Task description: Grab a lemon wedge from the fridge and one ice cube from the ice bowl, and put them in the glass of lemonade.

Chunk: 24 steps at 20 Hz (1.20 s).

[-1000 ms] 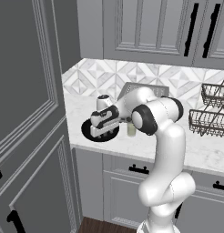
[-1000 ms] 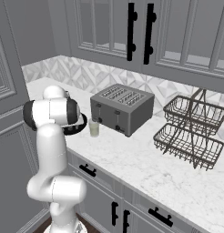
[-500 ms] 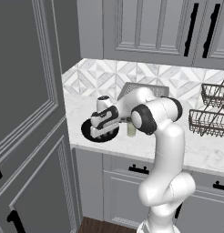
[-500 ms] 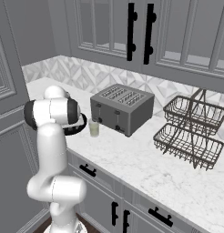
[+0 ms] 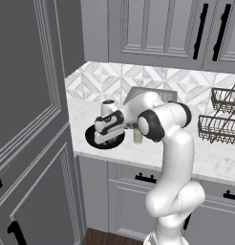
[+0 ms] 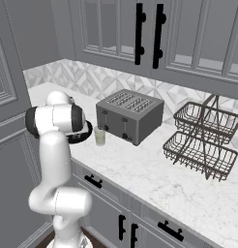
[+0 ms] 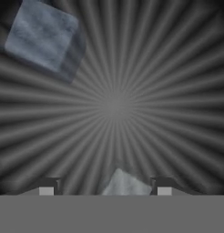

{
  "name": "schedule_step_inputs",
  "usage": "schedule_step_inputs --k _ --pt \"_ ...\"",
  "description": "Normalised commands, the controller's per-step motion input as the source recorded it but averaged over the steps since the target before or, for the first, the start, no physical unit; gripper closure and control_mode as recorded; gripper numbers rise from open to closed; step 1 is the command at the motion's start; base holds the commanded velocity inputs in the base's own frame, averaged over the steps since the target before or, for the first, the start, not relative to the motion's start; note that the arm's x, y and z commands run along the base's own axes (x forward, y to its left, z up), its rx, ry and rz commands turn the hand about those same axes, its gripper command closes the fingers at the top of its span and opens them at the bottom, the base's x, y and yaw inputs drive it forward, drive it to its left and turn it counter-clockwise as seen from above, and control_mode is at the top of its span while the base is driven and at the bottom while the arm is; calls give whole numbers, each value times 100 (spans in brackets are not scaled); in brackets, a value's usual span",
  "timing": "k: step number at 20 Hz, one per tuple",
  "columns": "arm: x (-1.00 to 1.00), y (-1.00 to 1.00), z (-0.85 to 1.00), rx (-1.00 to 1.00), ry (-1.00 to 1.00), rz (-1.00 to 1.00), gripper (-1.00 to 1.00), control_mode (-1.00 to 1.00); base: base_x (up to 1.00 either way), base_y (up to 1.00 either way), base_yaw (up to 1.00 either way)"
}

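Black ice bowl (image 5: 98,141) sits on the marble bench (image 6: 155,177) near its front edge, with the end effector (image 7: 105,187) lowered into it. Hand view: ribbed dark bowl floor, one ice cube (image 7: 124,185) lying between the two fingertips (image 7: 46,186) at 6 o'clock, a second ice cube (image 7: 41,38) well apart at 11 o'clock. Jaws stand apart on either side of the near cube; whether the pads touch it cannot be told, so a grip is not confirmed. Glass of lemonade (image 6: 99,136) stands just beside the bowl, at its 3 o'clock in the left base view, in front of the silver toaster (image 6: 129,114). Judgement: the ice-cube step is in hand, at the point of closing. Still to do: secure the cube, lift it, drop it in the glass. Lemon wedge: too small to find in the glass from the base views, so its status is undetermined.
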Motion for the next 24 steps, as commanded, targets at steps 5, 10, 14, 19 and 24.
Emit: schedule_step_inputs --k 5,10,14,19,24 --pt "0 0 0 0 3 0 100 -100 0 0 0" --pt "0 0 0 0 1 0 100 -100 0 0 0" --pt "0 0 0 0 0 0 100 -100 0 0 0" --pt "0 0 28 4 -2 0 100 -100 0 0 0" --pt "0 0 38 8 -10 0 100 -100 0 0 0"
